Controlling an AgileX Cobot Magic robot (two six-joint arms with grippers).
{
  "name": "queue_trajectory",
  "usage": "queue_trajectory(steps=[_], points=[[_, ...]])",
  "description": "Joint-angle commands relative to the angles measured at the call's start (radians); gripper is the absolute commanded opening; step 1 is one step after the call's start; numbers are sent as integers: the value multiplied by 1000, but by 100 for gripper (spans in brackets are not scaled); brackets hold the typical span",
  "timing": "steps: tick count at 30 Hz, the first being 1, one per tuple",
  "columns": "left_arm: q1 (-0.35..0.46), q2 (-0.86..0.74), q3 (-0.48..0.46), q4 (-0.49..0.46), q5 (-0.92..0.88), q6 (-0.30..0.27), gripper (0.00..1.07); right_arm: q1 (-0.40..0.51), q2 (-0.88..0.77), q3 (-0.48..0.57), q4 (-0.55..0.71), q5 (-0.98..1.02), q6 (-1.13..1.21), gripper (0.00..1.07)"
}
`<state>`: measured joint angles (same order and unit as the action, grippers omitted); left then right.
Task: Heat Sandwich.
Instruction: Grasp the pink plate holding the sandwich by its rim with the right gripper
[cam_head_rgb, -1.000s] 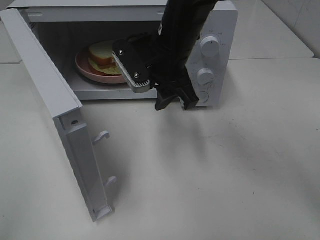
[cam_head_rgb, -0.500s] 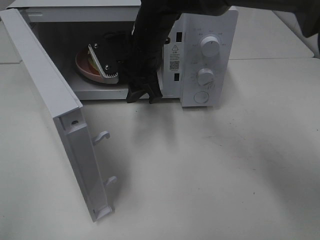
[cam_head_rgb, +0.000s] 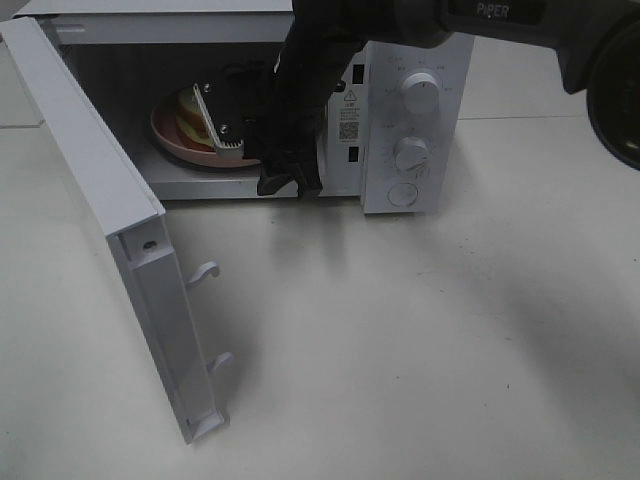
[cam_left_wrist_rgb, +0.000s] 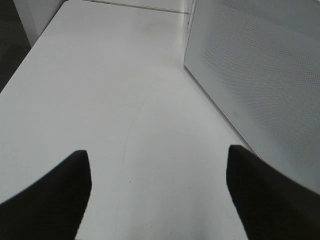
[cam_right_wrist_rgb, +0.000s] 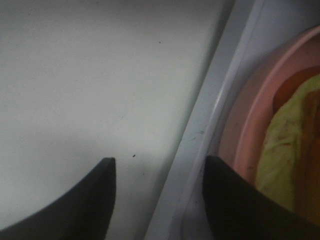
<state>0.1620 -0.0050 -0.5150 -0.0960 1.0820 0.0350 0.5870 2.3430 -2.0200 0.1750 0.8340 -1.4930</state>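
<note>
The sandwich (cam_head_rgb: 187, 112) lies on a round pink plate (cam_head_rgb: 168, 141) inside the open microwave (cam_head_rgb: 440, 50), and my right arm hides most of it. My right gripper (cam_head_rgb: 290, 187) hangs at the front of the cavity opening, fingers pointing down over the sill, open with nothing between them. In the right wrist view the gripper (cam_right_wrist_rgb: 159, 165) straddles the sill edge, with the plate (cam_right_wrist_rgb: 244, 135) and the sandwich's yellow-green filling (cam_right_wrist_rgb: 287, 145) just beyond. My left gripper (cam_left_wrist_rgb: 157, 155) is open over bare table, out of the high view.
The microwave door (cam_head_rgb: 90, 170) stands swung out to the left, its latch hooks (cam_head_rgb: 205, 271) facing the table. Two knobs (cam_head_rgb: 420, 92) and a round button (cam_head_rgb: 403, 194) sit on the control panel. A perforated white panel (cam_left_wrist_rgb: 260, 90) stands beside the left gripper.
My right arm has swung left from in front of the control panel to the cavity opening, now covering more of the plate. My right gripper has closed a little; the left keeps the same opening.
</note>
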Motion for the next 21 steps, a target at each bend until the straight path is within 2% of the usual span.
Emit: queue_trajectory(steps=[1,16,21], points=[[2,-18,1,0,-13,-6,71,-19,13,-13,21,-42,-12,53],[2,-18,1,0,-13,-6,71,-40,84,-113,59,-61,-4,53],[2,-18,1,0,-13,-6,71,-50,97,-134,77,-123,-4,53]])
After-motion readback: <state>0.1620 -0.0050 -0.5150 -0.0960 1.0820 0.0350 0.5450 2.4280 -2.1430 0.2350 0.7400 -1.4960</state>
